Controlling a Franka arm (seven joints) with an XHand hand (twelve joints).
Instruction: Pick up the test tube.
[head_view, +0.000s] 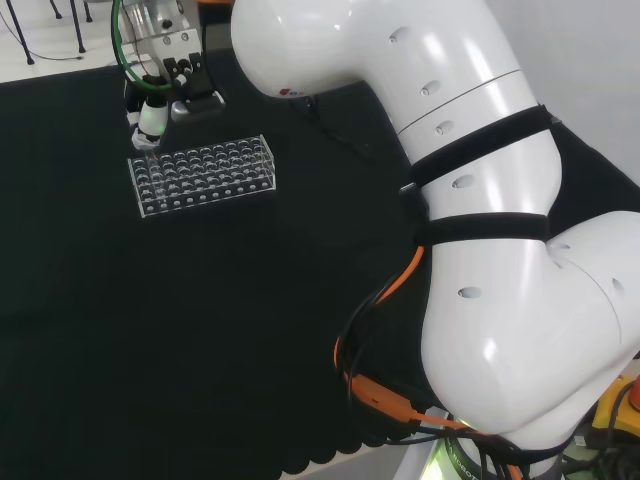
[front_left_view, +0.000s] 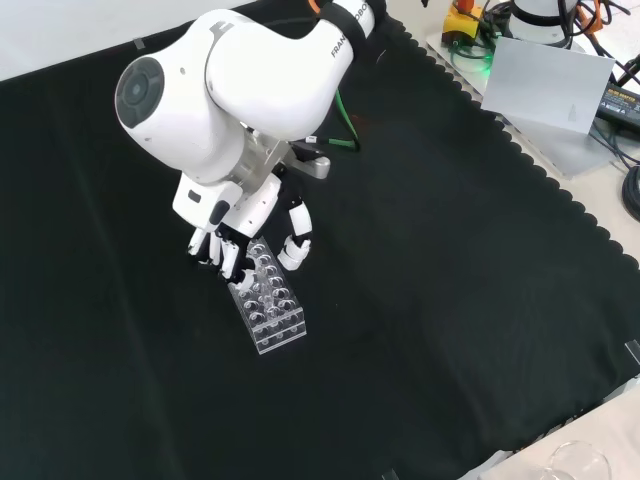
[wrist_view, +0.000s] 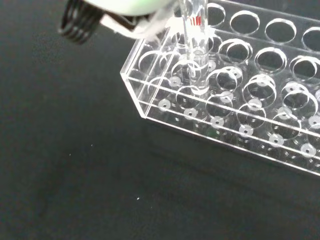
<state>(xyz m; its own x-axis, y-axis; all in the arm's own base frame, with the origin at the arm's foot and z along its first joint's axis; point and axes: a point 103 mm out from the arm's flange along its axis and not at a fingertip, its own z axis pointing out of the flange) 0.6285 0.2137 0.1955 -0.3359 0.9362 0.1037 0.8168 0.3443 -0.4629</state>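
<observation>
In a middle-row hole near one end of the clear acrylic rack (wrist_view: 235, 95) stands the clear glass test tube (wrist_view: 194, 55), upright, pinched by the black and white hand (front_left_view: 245, 240). Tilting while lifting could jam it and drag the rack.

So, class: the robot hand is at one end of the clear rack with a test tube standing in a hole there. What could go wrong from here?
1. The test tube sits in the middle row near one end of the clear tube rack; a tilted pull could jam it against the hole's edge.
2. The rack looks light, so it may lift or slide along with the tube.
3. The robot hand crowds the rack's end, and a finger could knock it.
</observation>
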